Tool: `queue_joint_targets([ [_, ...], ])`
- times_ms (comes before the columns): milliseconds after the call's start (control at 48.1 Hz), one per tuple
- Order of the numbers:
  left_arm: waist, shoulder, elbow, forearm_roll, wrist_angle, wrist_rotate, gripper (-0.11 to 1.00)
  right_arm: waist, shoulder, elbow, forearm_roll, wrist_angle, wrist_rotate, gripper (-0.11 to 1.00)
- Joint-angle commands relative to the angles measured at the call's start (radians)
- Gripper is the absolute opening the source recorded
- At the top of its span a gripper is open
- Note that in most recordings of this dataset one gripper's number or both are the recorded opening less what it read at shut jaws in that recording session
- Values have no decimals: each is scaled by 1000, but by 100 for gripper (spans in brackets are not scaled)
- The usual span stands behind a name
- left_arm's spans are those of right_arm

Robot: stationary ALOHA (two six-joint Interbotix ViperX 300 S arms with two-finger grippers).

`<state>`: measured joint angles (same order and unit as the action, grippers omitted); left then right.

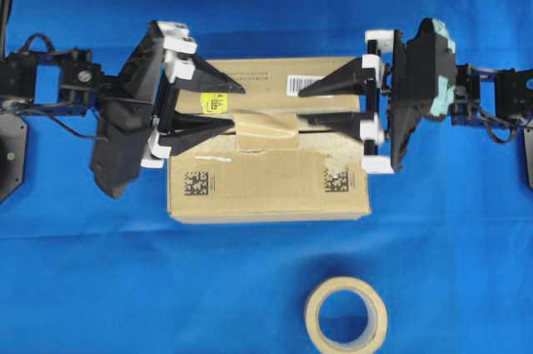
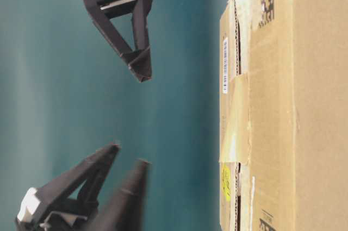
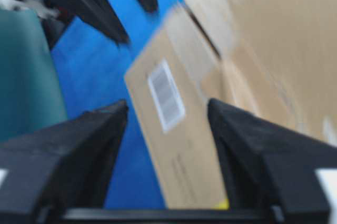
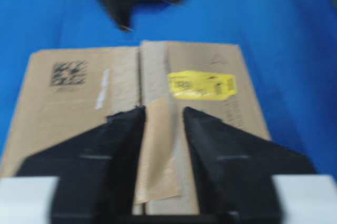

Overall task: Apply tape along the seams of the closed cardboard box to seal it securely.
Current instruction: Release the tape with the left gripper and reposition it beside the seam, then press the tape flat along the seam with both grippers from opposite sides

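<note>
Blue cloth covers the surface, with the cardboard box (image 1: 268, 172) lying at its middle and a tape roll (image 1: 346, 315) set well apart near the front edge. Left gripper (image 1: 237, 104) hovers above the box's left end, jaws parted and holding nothing; the table-level view shows a clear gap between its tips and the box top. Just beside its tips sits the yellow sticker (image 1: 214, 103). At mid-box a short piece of tape (image 1: 268, 129) lies across the seam (image 4: 139, 71), pressed flat over most of its length, though the right wrist view shows one edge lifted and wrinkled. Further right is the white barcode label (image 1: 305, 82), then the right gripper (image 1: 319, 106), also above the box, jaws apart and empty, straddling the tape strip as seen from its own camera. Judged step: the piece has been placed and both arms hang clear of it, so the work is part done. Bare seam shows on either side of the strip. Next move likely calls for pressing the loose edge down, then fetching more tape to cover the uncovered stretches. Risk: a dragging fingertip could peel the strip.
</note>
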<state>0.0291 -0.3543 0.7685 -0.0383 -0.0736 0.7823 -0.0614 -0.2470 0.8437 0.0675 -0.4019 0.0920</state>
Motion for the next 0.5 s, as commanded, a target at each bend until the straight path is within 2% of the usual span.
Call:
queue_joint_targets([
  [0, -18, -12, 5, -5, -98, -160, 49, -21, 3, -26, -2, -31, -2, 34],
  [42, -23, -5, 14, -3, -141, -247, 38, -29, 14, -35, -2, -34, -3, 22],
  [125, -31, 17, 28, 5, -218, -376, 17, -40, 41, -55, -2, -32, -3, 1],
  [208, -35, 54, 34, 6, -268, -446, 1, -40, 75, -80, -3, -29, -9, 0],
  [333, -38, 110, 28, 5, -296, -479, 0, -38, 132, -114, -3, -25, -9, 0],
  [478, -38, 190, 14, -2, -316, -480, 0, -23, 178, -138, -3, -25, -9, 0],
])
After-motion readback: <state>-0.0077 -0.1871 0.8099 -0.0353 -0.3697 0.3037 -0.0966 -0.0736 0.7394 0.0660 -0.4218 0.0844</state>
